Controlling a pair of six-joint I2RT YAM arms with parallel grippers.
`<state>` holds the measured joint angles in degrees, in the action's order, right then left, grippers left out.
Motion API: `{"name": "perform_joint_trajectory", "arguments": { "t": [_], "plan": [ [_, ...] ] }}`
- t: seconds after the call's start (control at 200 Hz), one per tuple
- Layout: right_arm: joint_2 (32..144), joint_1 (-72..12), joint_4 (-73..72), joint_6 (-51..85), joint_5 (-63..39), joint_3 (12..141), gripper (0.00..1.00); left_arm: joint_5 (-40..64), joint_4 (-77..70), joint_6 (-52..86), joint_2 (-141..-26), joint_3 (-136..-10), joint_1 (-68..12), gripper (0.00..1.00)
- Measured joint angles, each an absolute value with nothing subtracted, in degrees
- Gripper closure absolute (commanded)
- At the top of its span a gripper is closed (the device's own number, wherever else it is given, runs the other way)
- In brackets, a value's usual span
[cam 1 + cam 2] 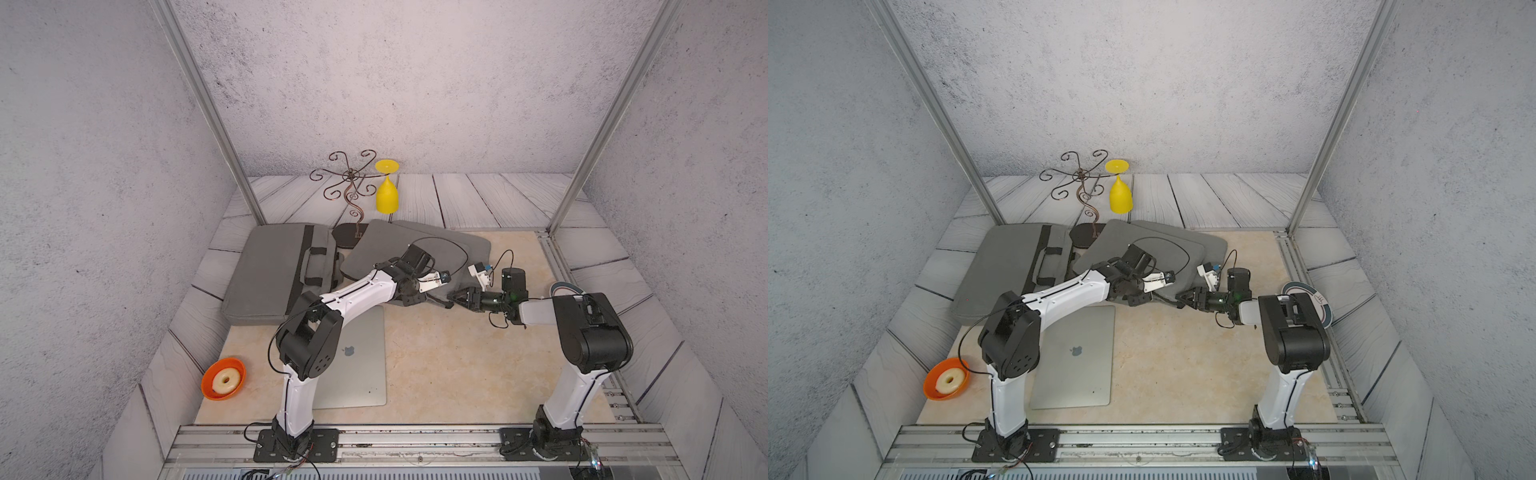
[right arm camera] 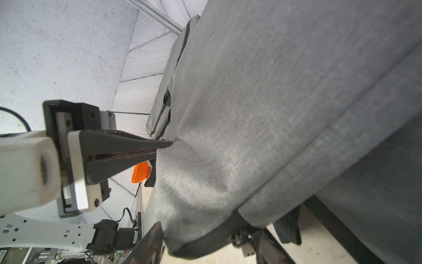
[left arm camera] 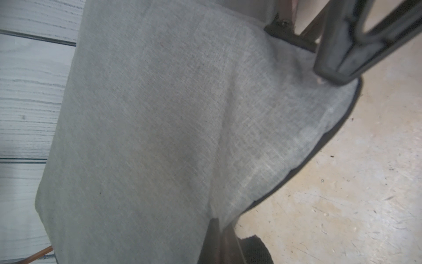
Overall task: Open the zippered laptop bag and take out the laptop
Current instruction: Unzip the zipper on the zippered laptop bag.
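Left gripper (image 2: 163, 146), fingers closed tight, pinches a fold of the grey bag (image 1: 415, 249) near its front edge. Right gripper (image 1: 454, 296) straddles the bag's near corner, fingers apart; they do not clamp it yet. The laptop (image 1: 361, 365) lies closed on the table (image 1: 457, 374), outside the bag, partly under the left arm.

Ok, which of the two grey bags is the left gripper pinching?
The plain bag, tilted at centre: left gripper shut on its near edge. The handled bag lies flat, ungripped.
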<state>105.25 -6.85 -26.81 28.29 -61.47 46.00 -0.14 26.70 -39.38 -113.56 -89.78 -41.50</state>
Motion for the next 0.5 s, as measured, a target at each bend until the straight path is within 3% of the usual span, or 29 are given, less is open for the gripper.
{"name": "perform_joint_trajectory", "arguments": {
  "t": [0.29, 0.5],
  "plan": [
    [103.48, -6.85, -25.04, 27.88, -61.63, 44.69, 0.41, -0.14, 26.79, -39.31, -113.56, -89.78, -41.47, 1.0],
    [103.48, -6.85, -26.11, 29.52, -61.93, 44.66, 0.49, -0.19, 26.79, -39.2, -113.54, -89.78, -41.47, 1.0]
  ]
}}
